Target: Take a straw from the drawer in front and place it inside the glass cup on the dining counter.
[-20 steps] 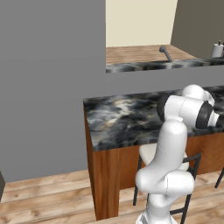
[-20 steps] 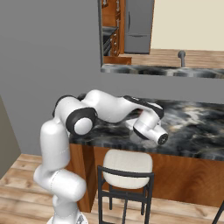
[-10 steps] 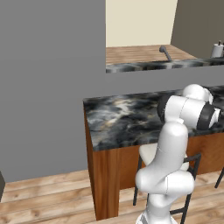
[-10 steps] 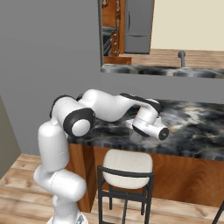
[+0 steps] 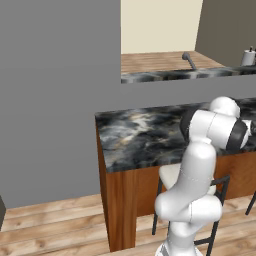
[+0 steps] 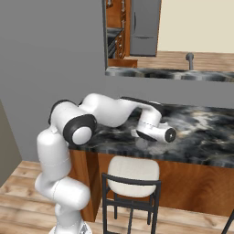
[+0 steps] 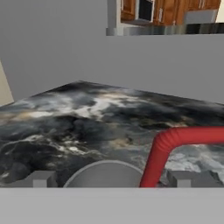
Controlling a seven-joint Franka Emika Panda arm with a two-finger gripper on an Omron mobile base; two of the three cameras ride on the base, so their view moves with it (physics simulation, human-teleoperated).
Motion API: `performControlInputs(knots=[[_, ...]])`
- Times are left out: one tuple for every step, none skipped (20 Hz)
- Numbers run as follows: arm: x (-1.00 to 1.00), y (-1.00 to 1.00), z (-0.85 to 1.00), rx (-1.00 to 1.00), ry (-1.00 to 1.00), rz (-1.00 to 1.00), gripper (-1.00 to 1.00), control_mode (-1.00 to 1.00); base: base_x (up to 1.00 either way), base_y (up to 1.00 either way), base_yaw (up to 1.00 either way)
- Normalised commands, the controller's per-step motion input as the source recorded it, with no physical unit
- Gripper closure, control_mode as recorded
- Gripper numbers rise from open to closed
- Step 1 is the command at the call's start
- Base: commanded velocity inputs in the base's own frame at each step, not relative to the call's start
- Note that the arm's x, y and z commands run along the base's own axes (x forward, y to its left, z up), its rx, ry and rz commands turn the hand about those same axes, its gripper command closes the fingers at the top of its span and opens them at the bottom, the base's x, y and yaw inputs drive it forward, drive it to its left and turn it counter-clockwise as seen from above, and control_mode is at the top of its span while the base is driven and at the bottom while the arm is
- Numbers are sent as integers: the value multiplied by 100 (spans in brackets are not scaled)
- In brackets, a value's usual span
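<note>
In the hand view, the red straw (image 7: 175,138) rises out of the glass cup (image 7: 94,173), whose round rim shows at the bottom, and bends off to the right. My gripper (image 7: 117,178) is open, with one fingertip on each side of the cup's rim and neither touching the straw. The cup stands on the dining counter (image 7: 87,118), whose marbled top (image 6: 201,132) my wrist (image 6: 153,130) hovers over. From the left base view, my forearm reaches across the counter (image 5: 140,135). The drawer is out of view.
A black-framed stool with a white seat (image 6: 132,171) stands under the counter beside my base. A grey wall runs behind the counter. Beyond it lies a marbled worktop with a faucet (image 6: 189,58) and a utensil holder (image 5: 247,57).
My hand has drifted slightly up and to the right over the counter. The fingers have stayed wide apart.
</note>
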Motion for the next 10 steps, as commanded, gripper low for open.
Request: performControlInputs(knots=[[-20,0,16,-8,0,0,-100,-100,0,0,0],[-20,5,23,-7,0,0,-100,-100,0,0,0],[-21,1,32,-5,0,0,-100,-100,0,0,0],[-19,1,44,-3,0,0,-100,-100,0,0,0],[-19,10,50,-5,0,0,-100,-100,0,0,0],[-17,10,51,-5,0,0,-100,-100,0,0,0],[-18,10,51,-4,0,0,-100,-100,0,0,0],[-26,9,48,-4,0,0,-100,-100,0,0,0],[-28,6,42,-3,2,0,-100,-100,0,0,0],[-34,9,37,-3,3,0,-100,-100,0,0,0]])
